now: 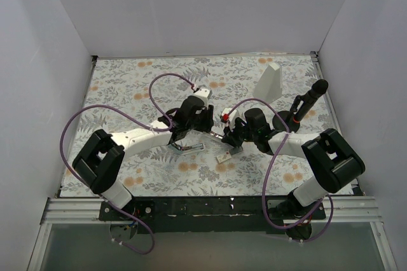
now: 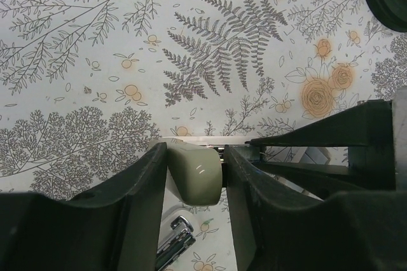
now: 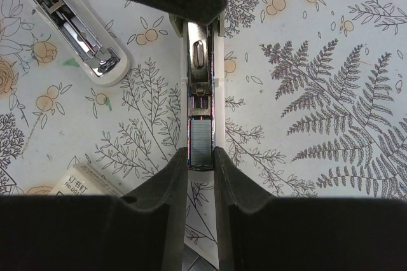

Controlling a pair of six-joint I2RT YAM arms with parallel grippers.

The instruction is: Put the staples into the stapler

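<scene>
The right pincer (image 3: 200,152) is clamped on the sides of an open metal channel. A strip of staples (image 3: 201,144) lies inside this channel, just ahead of its fingertips. The left pincer (image 2: 194,150) is closed on a rounded cover end, which I judge to belong to the same tool, the olive stapler (image 2: 194,179).

The light blue stapler (image 3: 82,32) lies open on the cloth, ahead and to the left of the right pincer and apart from it. I cannot see any staples in its channel. So in my opinion staples are loaded, but into the olive one. For the blue one the loading is not yet done, and the olive cover is not yet shut. The staple box (image 3: 82,182) rests just to the left of the right pincer.

Only the right wrist view shows the strip inside the channel and the print on the box. Only the left wrist view shows the colour of the cover and the grip on it. The view from above shows only that both pincers are close together, with the box on their near side.
</scene>
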